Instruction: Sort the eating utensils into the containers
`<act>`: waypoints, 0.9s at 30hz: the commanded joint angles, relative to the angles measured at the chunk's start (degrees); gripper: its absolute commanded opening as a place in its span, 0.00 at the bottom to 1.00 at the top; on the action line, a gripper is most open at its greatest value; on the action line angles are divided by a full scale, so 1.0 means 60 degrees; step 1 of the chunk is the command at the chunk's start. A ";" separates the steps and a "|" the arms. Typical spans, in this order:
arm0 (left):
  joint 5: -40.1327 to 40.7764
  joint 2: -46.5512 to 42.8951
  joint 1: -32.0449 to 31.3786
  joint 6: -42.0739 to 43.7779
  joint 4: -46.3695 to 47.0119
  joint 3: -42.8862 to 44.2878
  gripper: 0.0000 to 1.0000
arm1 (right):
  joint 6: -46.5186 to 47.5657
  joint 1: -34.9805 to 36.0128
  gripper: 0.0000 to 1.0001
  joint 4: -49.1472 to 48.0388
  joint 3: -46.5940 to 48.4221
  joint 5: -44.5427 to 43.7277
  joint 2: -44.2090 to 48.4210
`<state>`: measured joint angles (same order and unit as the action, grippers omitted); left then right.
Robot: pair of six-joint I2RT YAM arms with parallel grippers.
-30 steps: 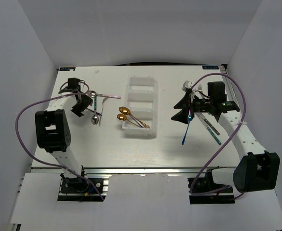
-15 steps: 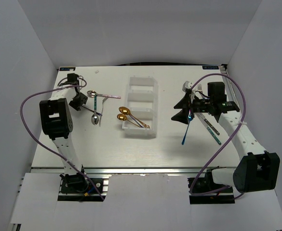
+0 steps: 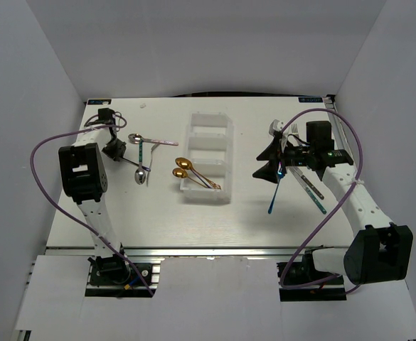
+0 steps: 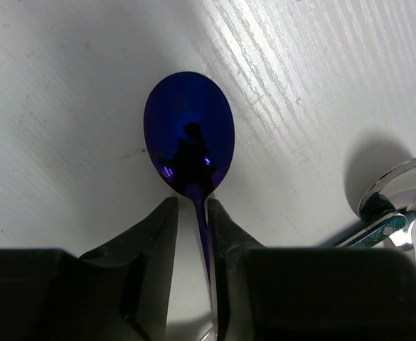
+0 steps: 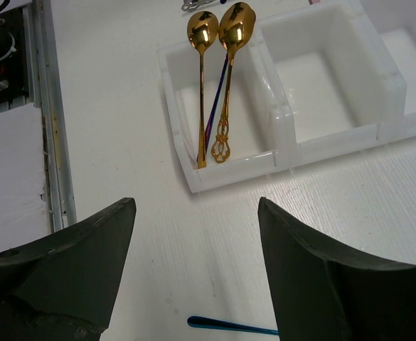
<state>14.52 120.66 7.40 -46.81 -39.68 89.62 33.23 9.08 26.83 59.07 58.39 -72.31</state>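
Note:
In the left wrist view, an iridescent blue-purple spoon [image 4: 188, 138] lies on the table. My left gripper [image 4: 191, 202] straddles its thin neck with the jaws narrowed; the handle rests against the right finger [image 4: 225, 234], and a sliver of gap remains at the left one. From above, my left gripper [image 3: 115, 149] is at the far left and covers that spoon's bowl. My right gripper [image 3: 267, 162] hovers wide open and empty [image 5: 195, 206] above a blue utensil [image 3: 276, 186]. The containers, a white tray [image 3: 206, 196], hold two gold spoons [image 3: 186, 169] in the nearest compartment.
A silver spoon [image 3: 141, 176], a teal-handled utensil [image 3: 141, 151] and a pink-handled spoon [image 3: 154, 141] lie right of my left gripper. A fork [image 3: 293, 129] and teal-handled utensils [image 3: 313, 192] lie by the right arm. A blue-purple handle [image 5: 215, 114] sits between the gold spoons [image 5: 202, 32].
My left arm swung back and left over the blue-purple spoon, and its jaws have narrowed around the spoon's neck. The right arm has not moved.

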 commanded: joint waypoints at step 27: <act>0.2004 -0.2428 0.0042 0.0887 0.0564 0.0854 0.01 | 0.0071 -0.0005 0.76 -0.0253 -0.0089 0.0083 0.0055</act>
<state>24.80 112.16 7.70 -42.70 -38.28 91.77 33.23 9.08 26.83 59.07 58.19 -72.31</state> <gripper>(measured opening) 0.141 0.764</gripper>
